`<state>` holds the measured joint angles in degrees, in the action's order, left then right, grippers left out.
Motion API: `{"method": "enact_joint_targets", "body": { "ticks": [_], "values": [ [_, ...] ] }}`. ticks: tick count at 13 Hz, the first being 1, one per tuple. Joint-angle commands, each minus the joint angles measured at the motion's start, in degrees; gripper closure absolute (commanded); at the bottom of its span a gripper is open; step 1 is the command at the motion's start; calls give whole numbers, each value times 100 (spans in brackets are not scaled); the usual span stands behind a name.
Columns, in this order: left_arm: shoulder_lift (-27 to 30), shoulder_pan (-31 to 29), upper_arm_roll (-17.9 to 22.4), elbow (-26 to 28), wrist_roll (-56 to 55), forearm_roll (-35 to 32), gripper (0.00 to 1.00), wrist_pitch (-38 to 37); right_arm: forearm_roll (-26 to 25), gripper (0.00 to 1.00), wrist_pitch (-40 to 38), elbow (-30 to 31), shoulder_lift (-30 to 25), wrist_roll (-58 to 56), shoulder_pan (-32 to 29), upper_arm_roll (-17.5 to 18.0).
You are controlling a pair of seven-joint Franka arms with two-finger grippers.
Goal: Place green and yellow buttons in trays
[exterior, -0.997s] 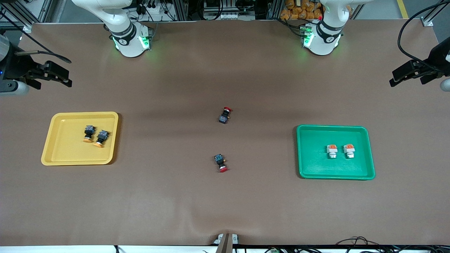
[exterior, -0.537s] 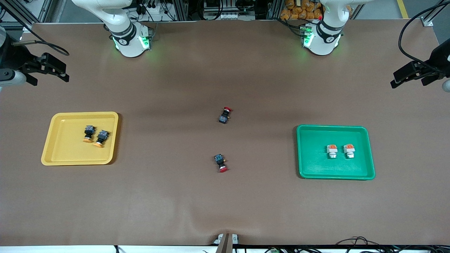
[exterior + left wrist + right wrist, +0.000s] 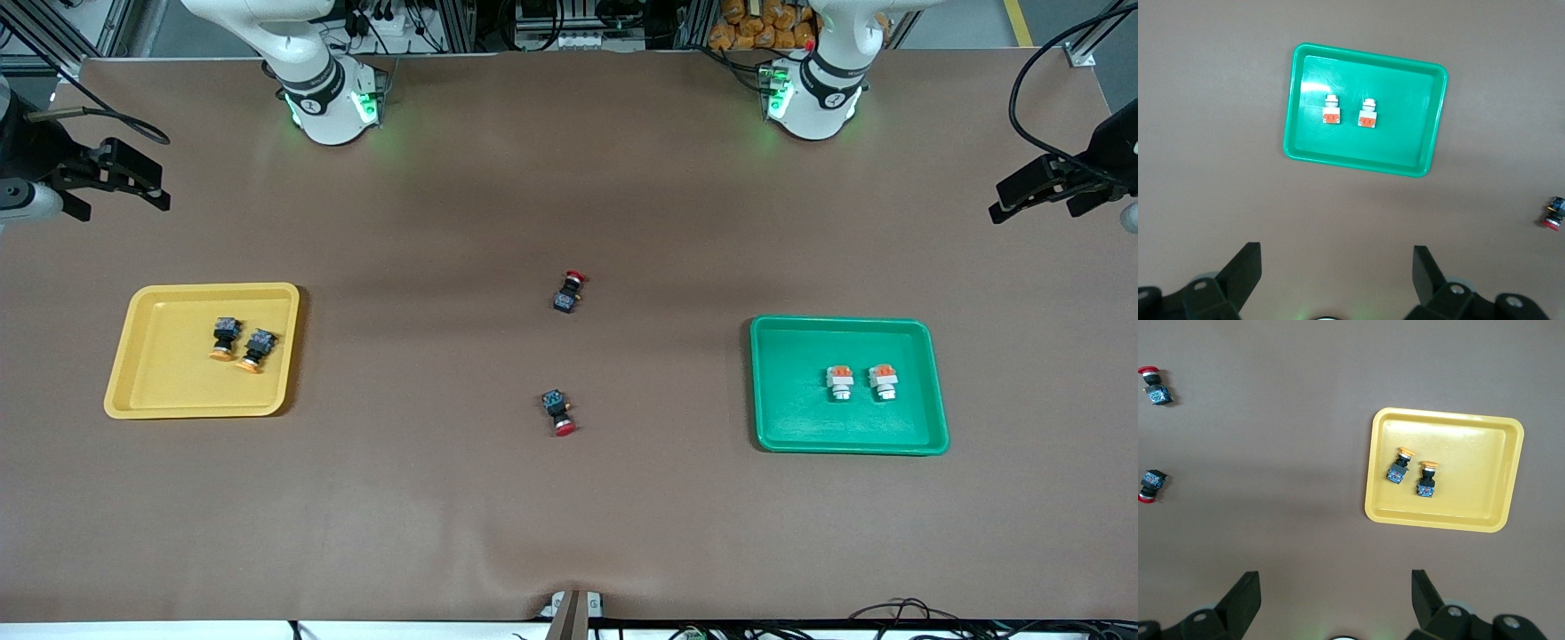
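Closest to the front camera was one red-capped switch, lying on its side on the bare brown table about midway between the two trays, cap pointing toward the camera.

A bit farther up were the trays themselves. The green tray sat toward the left arm's end of the table with both white-bodied switches in it, side by side and just apart: one and the other, orange blocks on the side away from the camera. The yellow tray sat toward the right arm's end and had the two black-bodied switches with orange-yellow caps in it, one right beside the other, caps pointing toward the camera. So all four were already sitting in trays.

Farther again, roughly mid-table, was the second red-capped switch, also on its side, cap pointing away from the camera.

Then the grippers, both up in the air and holding nothing. The left gripper hung over the table's edge at the left arm's end, fingers spread wide; its wrist view looked straight down on the green tray. The right gripper hung over the table's edge at the right arm's end, fingers spread wide too, with the yellow tray in its wrist view.
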<state>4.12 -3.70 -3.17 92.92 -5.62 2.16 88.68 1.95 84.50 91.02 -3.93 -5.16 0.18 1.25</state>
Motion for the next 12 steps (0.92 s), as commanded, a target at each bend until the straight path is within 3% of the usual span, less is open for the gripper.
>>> {"method": "enact_joint_targets", "body": {
  "ticks": [1, 12],
  "values": [
    [54, -8, 18, 24, 35, -5, 0, 44, -99, 0, 41, 83, -99, -82, 9, 16],
    [72, -26, 18, 24, 87, -5, 0, -9, -90, 0, 5, 83, -99, -73, 9, 16]
  ]
}}
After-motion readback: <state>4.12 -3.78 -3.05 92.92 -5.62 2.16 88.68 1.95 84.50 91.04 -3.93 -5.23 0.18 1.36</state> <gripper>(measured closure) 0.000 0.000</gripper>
